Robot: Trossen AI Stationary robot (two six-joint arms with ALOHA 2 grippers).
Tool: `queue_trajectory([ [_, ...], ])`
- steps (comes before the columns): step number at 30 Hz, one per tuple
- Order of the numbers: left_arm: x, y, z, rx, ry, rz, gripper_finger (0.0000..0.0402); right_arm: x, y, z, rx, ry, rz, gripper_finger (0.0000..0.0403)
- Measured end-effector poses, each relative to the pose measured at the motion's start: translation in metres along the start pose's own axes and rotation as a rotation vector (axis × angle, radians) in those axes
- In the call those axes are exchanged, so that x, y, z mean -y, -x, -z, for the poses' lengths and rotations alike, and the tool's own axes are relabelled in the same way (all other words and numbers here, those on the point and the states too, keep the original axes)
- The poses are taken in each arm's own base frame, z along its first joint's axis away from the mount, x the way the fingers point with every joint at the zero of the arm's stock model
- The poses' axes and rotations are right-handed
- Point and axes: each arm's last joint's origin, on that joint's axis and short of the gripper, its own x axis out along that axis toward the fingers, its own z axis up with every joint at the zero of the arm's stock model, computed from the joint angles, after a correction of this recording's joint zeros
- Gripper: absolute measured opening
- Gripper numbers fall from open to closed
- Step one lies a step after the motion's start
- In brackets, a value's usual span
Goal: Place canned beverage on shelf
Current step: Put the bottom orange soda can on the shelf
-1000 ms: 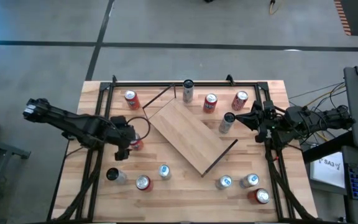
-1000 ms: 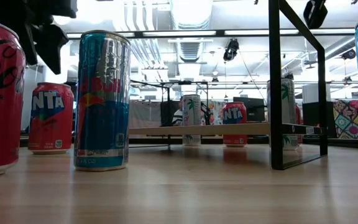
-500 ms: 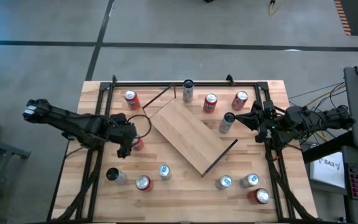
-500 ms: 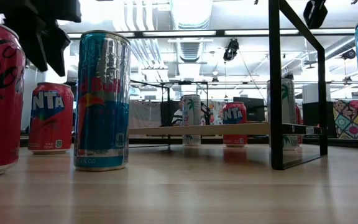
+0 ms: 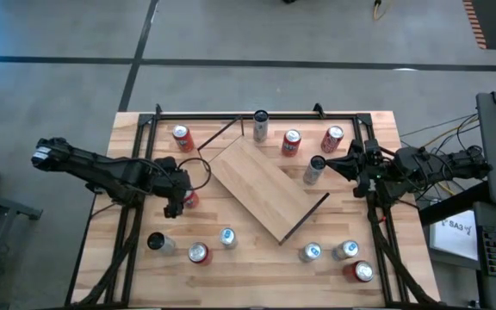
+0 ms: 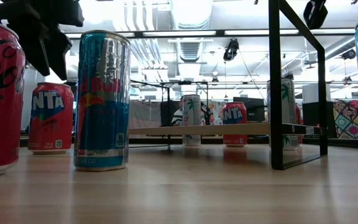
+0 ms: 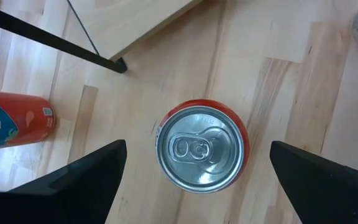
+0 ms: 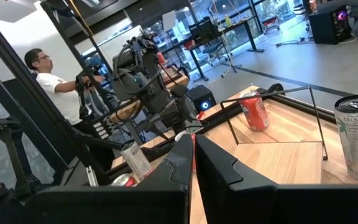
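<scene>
Red and upright on the table's left half, just left of the shelf (image 5: 265, 189), the can (image 7: 202, 147) sits below the wide-open, empty left gripper (image 7: 197, 168), so the pick is beginning and calls for a descent, while the shut right gripper (image 5: 351, 164) waits at right.

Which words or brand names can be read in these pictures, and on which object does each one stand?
"CELSIUS": on the silver can in the right wrist view.
"NTA", a cut-off word: on the red can in the low view.
"Bull", partly readable: on the blue and silver can.
Small print on the other cans is too blurred to read.
</scene>
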Motion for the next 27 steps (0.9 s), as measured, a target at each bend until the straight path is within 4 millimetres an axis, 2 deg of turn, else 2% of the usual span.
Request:
queue_trajectory([
  [27, 0.016, -0.034, -0.011, -0.144, -0.049, -0.062, 0.0382, 0.0, 0.0, 0.0, 0.0, 0.0, 0.0, 0.0009],
])
